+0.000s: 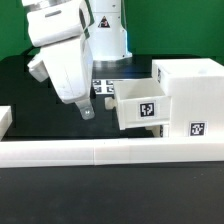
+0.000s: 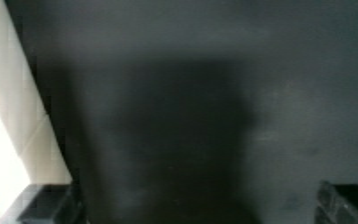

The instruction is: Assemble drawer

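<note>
Hovering just above the black bench [image 1: 30, 190] with end effector [image 1: 85, 110] spread and gripping nothing, tray [image 1: 140, 108] near toward the exterior view's right, part-seated in the housing [image 1: 195, 100], long axis running into that opening

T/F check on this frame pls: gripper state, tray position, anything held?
1. The gripper holds a tray. False: the wrist view shows nothing between its fingers.
2. One tray sits partly inside the housing, sticking out toward the exterior view's left. True.
3. The gripper is touching the tray. False: it hangs apart, on the tray's left in the exterior view.
4. The low white wall runs in front of the housing. True.
</note>
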